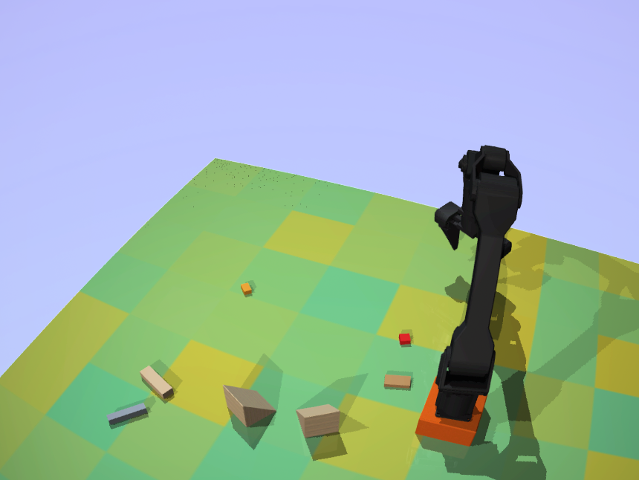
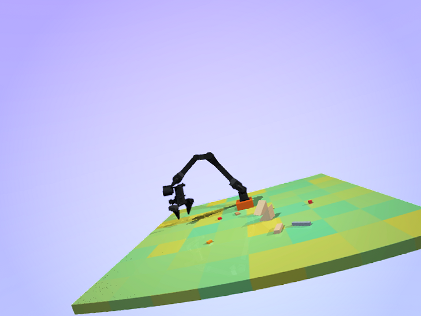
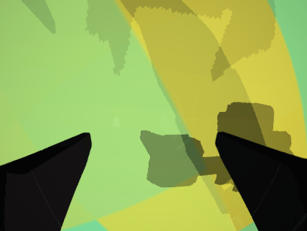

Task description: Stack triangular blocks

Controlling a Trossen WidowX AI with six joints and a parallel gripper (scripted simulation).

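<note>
Two triangular wood-coloured blocks stand apart in the top view. The left block (image 1: 249, 405) shows a broad face and a darker triangular end. The right block (image 1: 319, 420) shows a light upper face and a grained side. In the exterior view they overlap as a leaning pale shape (image 2: 260, 207) and a wedge (image 2: 268, 213); how each rests is hard to tell. My gripper (image 2: 184, 216) (image 3: 153, 138) is open and empty, pointing down above the table, far from both blocks. In the top view the arm partly hides it. No block shows in the wrist view.
A long tan block (image 1: 156, 382) (image 2: 278, 228) and a grey bar (image 1: 127, 414) (image 2: 301, 223) lie left of the blocks in the top view. A small tan block (image 1: 397, 381), a red cube (image 1: 405, 339) and an orange cube (image 1: 246, 288) also lie there. Another red cube (image 2: 310, 202) shows in the exterior view.
</note>
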